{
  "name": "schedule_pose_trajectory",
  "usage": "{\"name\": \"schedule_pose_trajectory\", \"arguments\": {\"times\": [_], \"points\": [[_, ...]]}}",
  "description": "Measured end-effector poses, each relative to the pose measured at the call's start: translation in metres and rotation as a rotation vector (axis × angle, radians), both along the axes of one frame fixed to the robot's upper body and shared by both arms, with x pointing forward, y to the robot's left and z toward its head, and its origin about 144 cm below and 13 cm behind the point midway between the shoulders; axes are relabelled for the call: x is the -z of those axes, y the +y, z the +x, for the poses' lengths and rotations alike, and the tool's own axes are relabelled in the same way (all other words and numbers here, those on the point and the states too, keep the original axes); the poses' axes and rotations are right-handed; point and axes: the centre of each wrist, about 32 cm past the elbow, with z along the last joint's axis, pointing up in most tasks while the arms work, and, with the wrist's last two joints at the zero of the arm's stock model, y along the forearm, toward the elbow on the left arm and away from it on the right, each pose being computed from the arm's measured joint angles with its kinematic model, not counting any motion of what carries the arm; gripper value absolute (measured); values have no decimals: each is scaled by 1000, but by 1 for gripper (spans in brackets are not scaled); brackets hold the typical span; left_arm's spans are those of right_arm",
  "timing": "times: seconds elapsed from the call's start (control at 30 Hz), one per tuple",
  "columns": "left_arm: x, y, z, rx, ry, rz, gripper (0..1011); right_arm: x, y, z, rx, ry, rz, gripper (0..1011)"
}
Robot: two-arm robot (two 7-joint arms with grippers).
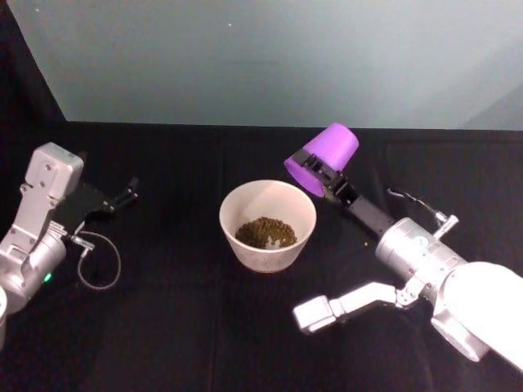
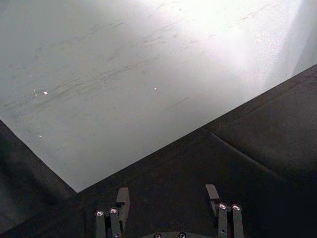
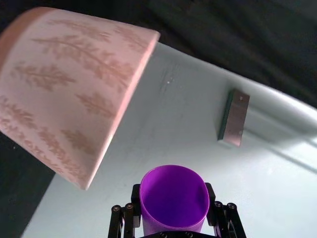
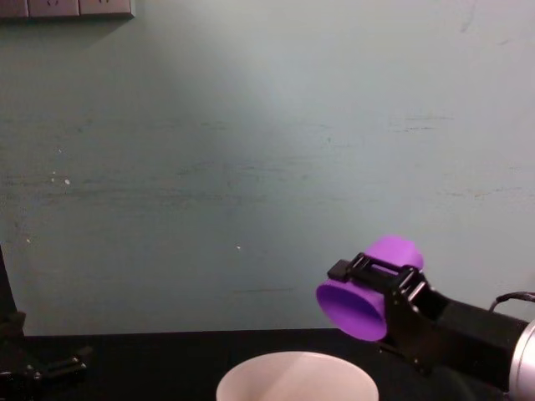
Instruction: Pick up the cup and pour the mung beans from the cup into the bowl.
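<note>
Cup (image 1: 325, 157): purple, tipped on its side, mouth slanting down toward the bowl (image 1: 270, 260), raised just past the bowl's far right rim.
Bowl: white, standing on the black table (image 1: 180, 327), with a mound of mung beans (image 1: 265, 233) inside.
Right gripper (image 1: 321, 170): jaws pinching the cup across its sides; the arm reaches in from the bowl's right.
Left gripper (image 1: 122, 196): well to the left of the bowl, low over the table, jaws spread with nothing between them.
</note>
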Motion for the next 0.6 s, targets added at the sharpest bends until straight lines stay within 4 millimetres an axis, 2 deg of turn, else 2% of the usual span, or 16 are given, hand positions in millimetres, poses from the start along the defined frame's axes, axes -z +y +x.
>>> {"name": "schedule_pose_trajectory", "arguments": {"times": [0.13,0.2,0.37,0.6], "points": [[0,0,0,0,0,0,1000,-4,-4,1,10,56,95,731],[0,0,0,0,0,0,1000,-8,-9,3,20,122,210,731],[0,0,0,0,0,0,1000,-14,-17,5,38,223,361,731],[0,0,0,0,0,0,1000,-28,-32,11,77,507,711,731]]}}
